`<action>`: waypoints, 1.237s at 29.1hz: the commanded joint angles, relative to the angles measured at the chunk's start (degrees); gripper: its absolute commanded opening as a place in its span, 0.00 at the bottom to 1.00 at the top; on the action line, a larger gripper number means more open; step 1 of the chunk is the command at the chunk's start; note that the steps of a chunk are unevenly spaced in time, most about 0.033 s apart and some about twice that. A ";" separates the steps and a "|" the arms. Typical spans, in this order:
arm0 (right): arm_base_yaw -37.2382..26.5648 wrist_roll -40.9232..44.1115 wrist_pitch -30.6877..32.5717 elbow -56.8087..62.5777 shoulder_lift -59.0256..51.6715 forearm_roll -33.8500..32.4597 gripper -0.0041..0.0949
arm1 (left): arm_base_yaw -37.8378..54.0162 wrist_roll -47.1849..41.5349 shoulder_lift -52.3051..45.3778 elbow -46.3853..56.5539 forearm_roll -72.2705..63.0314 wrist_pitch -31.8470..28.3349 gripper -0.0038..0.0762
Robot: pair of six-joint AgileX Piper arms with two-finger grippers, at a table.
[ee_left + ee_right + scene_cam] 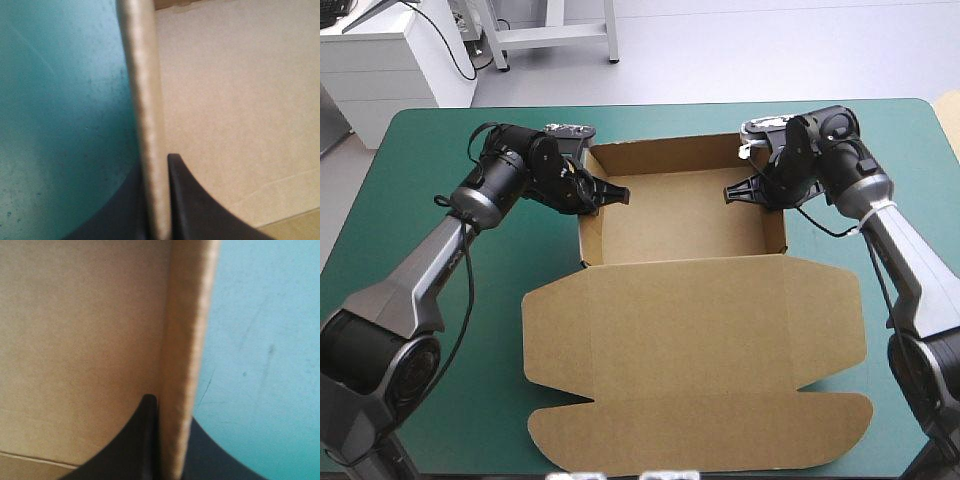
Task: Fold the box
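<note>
Our left claw (605, 192) and right claw (744, 190), almost shut, each pinch 1 side of the box (690, 320); we should squeeze evenly and gently.

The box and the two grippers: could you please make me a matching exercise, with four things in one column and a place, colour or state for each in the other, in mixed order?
Things:
1. left gripper
2. right gripper
3. lid
4. table cover

Places, colours, states:
A. shut on the right wall of the box
B. teal-green
C. shut on the left wall of the box
D. lying flat, toward the table's near edge

Right pairs: 1-C, 2-A, 3-D, 4-B.
</note>
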 commanded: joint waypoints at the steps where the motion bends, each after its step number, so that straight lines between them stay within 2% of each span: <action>1: -0.85 -4.14 0.93 -0.85 -1.17 -1.52 0.04 | -0.24 1.01 -0.24 -2.85 2.39 2.73 0.04; 6: -0.85 -5.54 0.93 -0.85 1.78 -0.83 0.04 | -0.24 0.59 4.07 -4.51 2.33 7.64 0.04; 10: -0.85 -6.63 0.93 -0.85 4.17 1.03 0.05 | -0.24 0.59 6.01 -6.76 2.19 9.29 0.04; 13: -0.85 -6.91 0.93 -0.85 5.62 1.75 0.10 | -0.24 0.59 6.11 -7.49 2.98 9.50 0.04; 15: -0.85 -7.93 0.93 -0.85 6.19 2.24 0.18 | -0.24 0.69 6.11 -7.50 4.45 10.10 0.05; 18: -0.85 -8.05 0.93 -0.85 6.40 2.59 0.34 | -0.24 0.81 6.11 -7.50 4.76 10.10 0.13; 20: -0.96 -8.05 0.93 -0.85 6.40 2.46 0.45 | -0.24 0.81 6.24 -7.50 4.76 10.10 0.24; 24: -1.35 -7.26 0.93 -0.97 6.40 3.13 0.66 | -0.24 0.81 6.24 -7.50 4.51 9.98 0.55; 26: -1.35 -7.26 0.93 -0.97 6.40 3.75 0.74 | -0.24 0.81 6.24 -7.50 4.51 10.08 0.64; 31: -1.35 -6.60 0.93 -2.81 6.40 6.08 0.76 | -0.12 0.81 6.24 -8.20 4.97 10.10 0.65; 36: -1.35 -5.66 0.93 -8.02 5.34 8.56 0.76 | -0.12 0.81 6.10 -14.72 6.29 10.10 0.65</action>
